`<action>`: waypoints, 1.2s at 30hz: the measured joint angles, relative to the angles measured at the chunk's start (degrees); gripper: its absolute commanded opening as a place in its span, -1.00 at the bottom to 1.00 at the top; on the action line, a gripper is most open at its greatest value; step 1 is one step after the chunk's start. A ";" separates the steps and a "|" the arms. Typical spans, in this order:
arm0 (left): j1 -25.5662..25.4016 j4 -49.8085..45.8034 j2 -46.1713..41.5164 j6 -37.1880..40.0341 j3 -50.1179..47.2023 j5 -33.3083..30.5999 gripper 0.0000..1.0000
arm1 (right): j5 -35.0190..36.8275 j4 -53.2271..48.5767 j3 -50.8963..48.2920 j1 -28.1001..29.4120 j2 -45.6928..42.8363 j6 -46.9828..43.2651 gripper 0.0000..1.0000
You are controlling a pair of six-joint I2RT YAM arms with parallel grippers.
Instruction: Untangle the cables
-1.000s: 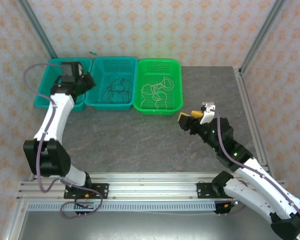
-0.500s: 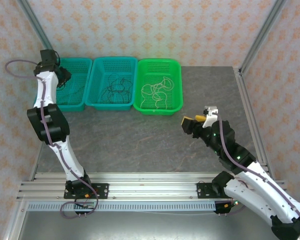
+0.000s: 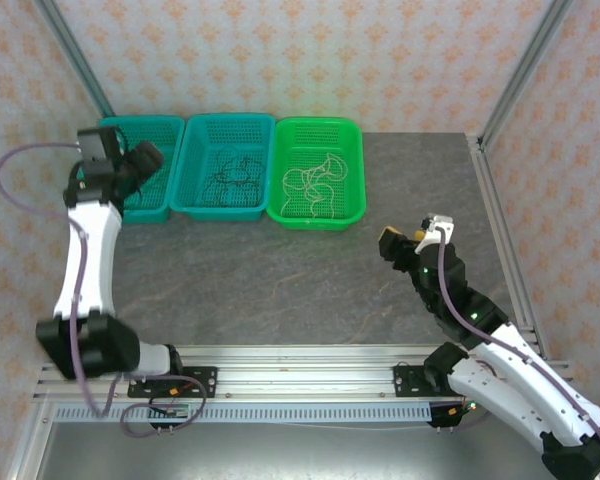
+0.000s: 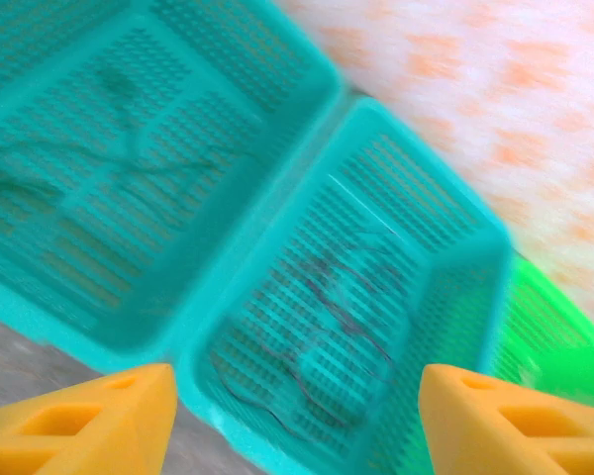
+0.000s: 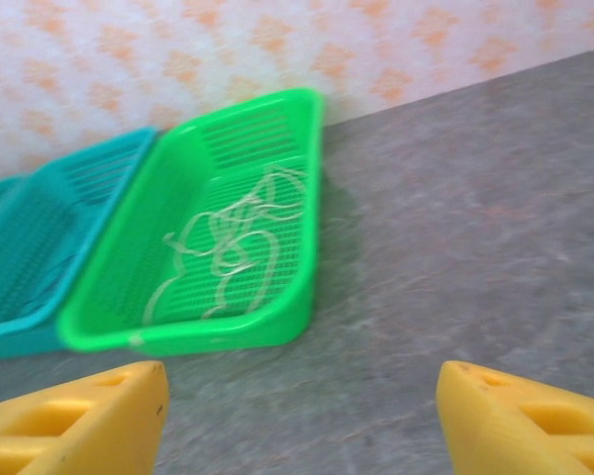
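Whitish cable point(image 3: 315, 185): lay looped inside the green basket point(image 3: 320, 220).
Dark cable point(image 3: 230, 175): lay in the teal basket point(image 3: 218, 210) touching the green basket's left side.
Left gripper point(image 3: 145, 158): well left of the green basket, fingers spread, empty.
Right gripper point(image 3: 412, 236): near the green basket's right front corner, fingers spread, empty.
Progress, judged: these cables lay sorted apart, and little seemed left to do.

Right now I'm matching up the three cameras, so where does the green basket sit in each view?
Top: green basket at the back, centre, rightmost of three.
Left wrist: a green sliver at the right edge.
Right wrist: left of centre.
Shared landmark: the teal basket next to it on its left.
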 measured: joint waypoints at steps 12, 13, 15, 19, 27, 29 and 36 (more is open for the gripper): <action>-26.86 7.85 -25.53 0.81 -35.91 -12.31 1.00 | 12.57 11.91 -6.51 -15.39 13.70 -6.27 0.98; -26.86 8.22 -26.08 1.81 -37.66 -13.92 1.00 | 12.85 15.19 -7.98 -17.38 16.26 -7.58 0.98; -26.86 9.57 -27.12 4.66 -40.48 -16.83 1.00 | 12.70 21.20 -10.73 -20.37 21.57 -9.77 0.98; -26.86 12.26 -28.72 9.79 -44.44 -24.20 1.00 | 10.12 29.94 -13.51 -25.40 32.98 -11.89 0.98; -26.69 25.14 -30.82 18.43 -52.76 -37.55 1.00 | 0.48 56.19 -13.38 -30.64 51.43 -16.61 0.99; -26.38 30.18 -31.65 21.42 -57.27 -37.81 1.00 | -2.19 60.72 -15.89 -31.80 51.76 -17.03 0.99; -13.07 47.41 -22.58 24.74 -63.56 -30.84 1.00 | -4.22 63.54 -14.75 -32.74 51.78 -17.14 0.98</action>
